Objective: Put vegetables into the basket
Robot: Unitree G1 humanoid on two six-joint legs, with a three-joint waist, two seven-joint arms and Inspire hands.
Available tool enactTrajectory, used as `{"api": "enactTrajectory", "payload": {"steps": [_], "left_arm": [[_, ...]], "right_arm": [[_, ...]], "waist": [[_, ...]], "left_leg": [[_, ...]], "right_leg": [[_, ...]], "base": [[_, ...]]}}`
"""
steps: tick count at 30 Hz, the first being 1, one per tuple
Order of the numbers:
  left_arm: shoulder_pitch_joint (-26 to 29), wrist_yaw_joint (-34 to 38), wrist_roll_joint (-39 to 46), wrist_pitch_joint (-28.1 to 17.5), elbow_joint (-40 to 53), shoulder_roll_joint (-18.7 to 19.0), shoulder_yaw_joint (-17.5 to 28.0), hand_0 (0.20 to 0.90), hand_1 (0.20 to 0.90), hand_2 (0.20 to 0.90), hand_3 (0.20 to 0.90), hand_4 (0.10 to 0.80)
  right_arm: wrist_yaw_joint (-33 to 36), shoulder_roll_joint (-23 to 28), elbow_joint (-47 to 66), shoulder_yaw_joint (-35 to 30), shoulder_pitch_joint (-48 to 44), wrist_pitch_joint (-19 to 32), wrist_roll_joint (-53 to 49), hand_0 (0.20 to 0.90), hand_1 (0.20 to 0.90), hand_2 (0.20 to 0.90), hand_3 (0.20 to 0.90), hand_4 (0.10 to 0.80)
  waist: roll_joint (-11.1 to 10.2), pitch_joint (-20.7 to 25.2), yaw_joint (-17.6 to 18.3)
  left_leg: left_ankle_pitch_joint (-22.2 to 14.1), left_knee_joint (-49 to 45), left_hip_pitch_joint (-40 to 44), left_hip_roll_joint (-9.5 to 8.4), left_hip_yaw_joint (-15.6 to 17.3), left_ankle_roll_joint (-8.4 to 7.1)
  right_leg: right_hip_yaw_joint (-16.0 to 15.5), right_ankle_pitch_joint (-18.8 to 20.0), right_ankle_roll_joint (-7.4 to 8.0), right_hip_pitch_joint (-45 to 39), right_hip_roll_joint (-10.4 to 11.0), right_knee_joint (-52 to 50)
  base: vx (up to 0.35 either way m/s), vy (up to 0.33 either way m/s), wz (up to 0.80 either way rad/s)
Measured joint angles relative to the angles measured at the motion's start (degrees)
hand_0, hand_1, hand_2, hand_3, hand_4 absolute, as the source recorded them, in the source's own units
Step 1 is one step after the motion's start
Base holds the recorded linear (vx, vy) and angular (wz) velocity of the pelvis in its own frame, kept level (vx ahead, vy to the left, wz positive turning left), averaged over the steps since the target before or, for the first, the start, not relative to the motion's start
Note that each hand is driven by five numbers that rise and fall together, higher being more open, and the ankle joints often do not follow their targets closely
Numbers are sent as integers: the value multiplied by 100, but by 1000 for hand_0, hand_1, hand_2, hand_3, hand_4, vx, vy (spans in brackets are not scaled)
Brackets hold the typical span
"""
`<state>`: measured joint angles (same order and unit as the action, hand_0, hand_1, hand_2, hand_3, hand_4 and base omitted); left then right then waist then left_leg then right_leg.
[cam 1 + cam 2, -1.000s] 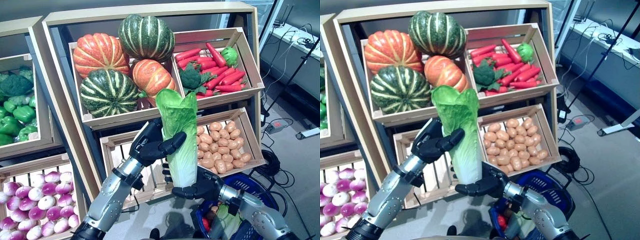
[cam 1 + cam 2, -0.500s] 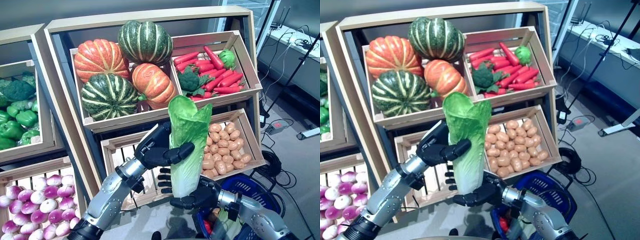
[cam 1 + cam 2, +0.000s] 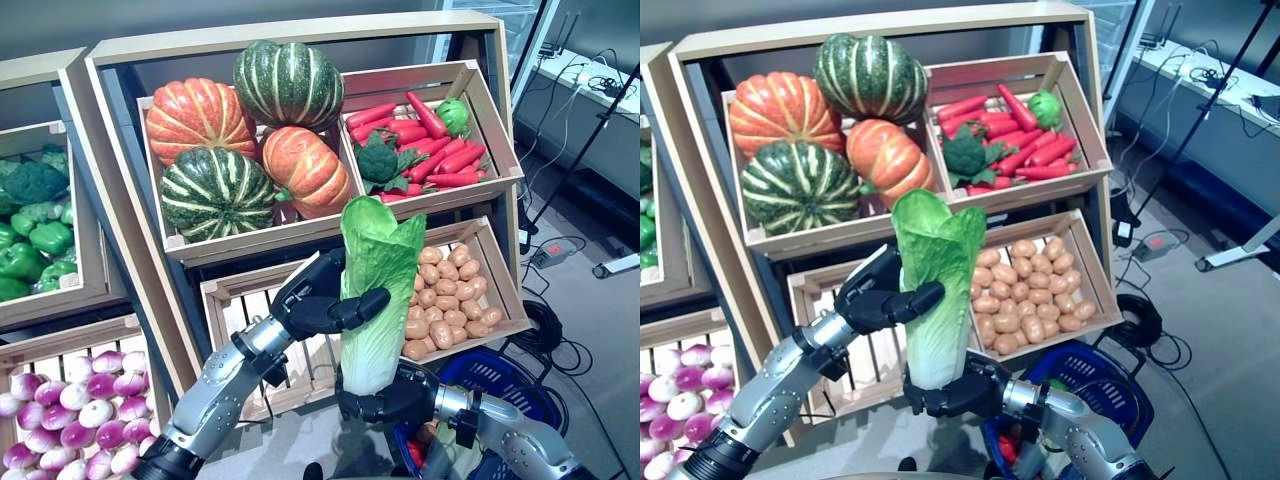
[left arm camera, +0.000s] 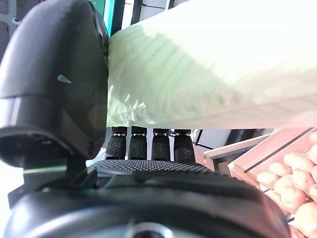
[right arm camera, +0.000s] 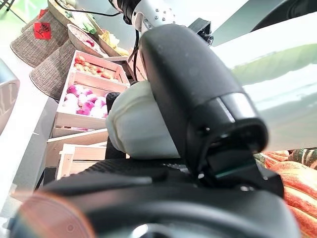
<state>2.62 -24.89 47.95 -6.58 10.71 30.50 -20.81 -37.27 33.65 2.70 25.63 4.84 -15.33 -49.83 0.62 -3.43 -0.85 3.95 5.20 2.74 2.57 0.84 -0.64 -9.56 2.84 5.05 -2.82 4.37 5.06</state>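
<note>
Gripping a tall, pale-green napa cabbage with a white stalk base (image 3: 375, 290), both hands hold it upright in front of the wooden shelf unit (image 3: 120, 230). The left hand (image 3: 318, 300) is closed around the middle of the cabbage, with the thumb crossing its front face and the fingers wrapped behind it; the left wrist view shows the fingertips (image 4: 146, 146) curled under the ribbed stalk. The right hand (image 3: 385, 400) sits directly below the left hand and is closed around the white base of the cabbage, with the thumb pressed against the stalk in the right wrist view.

Below and to the outer side of the right hand stands a blue plastic basket (image 3: 505, 375); green and red items already lie inside it, partly hidden by the right forearm. The cabbage is to the left of the basket and not in it.

Behind the hands, a wooden crate of tan potatoes (image 3: 450, 290) lies just beyond the cabbage. Above the hands are a crate of orange and green striped pumpkins (image 3: 240, 140) and a crate of red carrots and peppers with broccoli (image 3: 425, 140). Beyond the left forearm is a crate of purple-and-white turnips (image 3: 70, 400).
</note>
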Motion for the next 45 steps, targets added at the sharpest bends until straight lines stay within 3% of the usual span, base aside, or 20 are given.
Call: {"api": "enactTrajectory", "payload": {"steps": [2, 4, 9, 17, 22, 24, 28, 34, 42, 45], "left_arm": [[1, -14, -9, 12, 0, 12, 7, 300, 300, 300, 300, 400], [5, -32, -39, 15, 1, 13, 35, 900, 900, 900, 900, 800], [-37, -38, -48, 284, 22, 37, 125, 900, 900, 900, 900, 800], [-844, 98, -362, 482, 225, -69, 230, 900, 900, 900, 900, 800], [-1091, 483, -499, 291, 92, -57, 915, 900, 900, 900, 900, 800], [-1056, 633, -505, 190, 7, -53, 999, 900, 900, 900, 900, 800], [-653, 959, -553, -98, -250, -100, 910, 900, 900, 900, 900, 800], [341, 1435, -561, -472, -376, -249, 586, 900, 900, 900, 900, 800], [916, 1795, -666, -1163, -736, -430, 418, 900, 900, 900, 900, 800], [946, 1770, -672, -1334, -789, -490, 268, 900, 900, 900, 900, 800]], "right_arm": [[25, -1, 0, 0, 20, 20, 0, 300, 300, 300, 300, 400], [70, -2, 1, -1, 37, 66, 0, 300, 300, 300, 300, 400], [574, -18, 60, -42, 248, 273, 0, 300, 300, 300, 300, 400], [1622, -622, 86, -749, 1177, 654, -47, 300, 300, 300, 300, 400], [2990, -1094, -431, -2376, 1061, 2352, -936, 300, 300, 300, 300, 400], [3314, -1107, -629, -2719, 841, 2712, -1171, 300, 300, 300, 300, 400], [3795, -1386, -1362, -2930, 191, 3593, -1649, 300, 300, 300, 300, 400], [4968, -1813, -2052, -2920, -578, 4342, -2062, 300, 300, 300, 300, 400], [5276, -1933, -2837, -2841, -1546, 4774, -2960, 300, 300, 300, 300, 400], [5214, -2003, -3263, -2708, -1848, 4775, -3411, 300, 300, 300, 300, 400]], "waist": [[9, 48, 1], [11, 60, 11], [9, 62, 4], [3, 56, 170], [109, -133, 183], [140, -345, 215], [231, -987, 315], [369, -1888, 307], [354, -2548, 199], [343, -2591, 139]], "left_leg": [[2, 23, -29, 1, 7, 1], [1, 21, -26, 4, 28, -3], [-24, 27, -20, 7, 96, 11], [-51, 22, -177, 15, 182, 9], [75, -10, -742, -8, 278, 6], [121, -11, -855, -6, 280, -2], [214, -29, -1186, 38, 326, -44], [278, -125, -1501, 63, 320, -75], [315, -382, -2226, 132, 241, -138], [326, -476, -2507, 134, 192, -153]], "right_leg": [[1, 1, 1, 30, 0, 0], [3, 0, 2, 32, -1, 0], [81, 0, 1, 58, -3, 1], [161, 5, 8, 265, -13, 2], [277, 138, 47, 893, -1, 1], [289, 194, 15, 1017, -11, 0], [317, 304, -38, 1372, -65, -16], [294, 403, -82, 1648, -112, -35], [226, 448, -165, 2321, -172, -250], [166, 424, -196, 2587, -178, -379]], "base": [[11, -16, -1], [21, -36, -2], [24, -39, -7], [-54, -53, -7], [-251, -15, -11], [-189, -9, -4], [-196, -15, -7], [-178, -47, -2], [-142, -71, 4], [-82, -25, 7]]}}
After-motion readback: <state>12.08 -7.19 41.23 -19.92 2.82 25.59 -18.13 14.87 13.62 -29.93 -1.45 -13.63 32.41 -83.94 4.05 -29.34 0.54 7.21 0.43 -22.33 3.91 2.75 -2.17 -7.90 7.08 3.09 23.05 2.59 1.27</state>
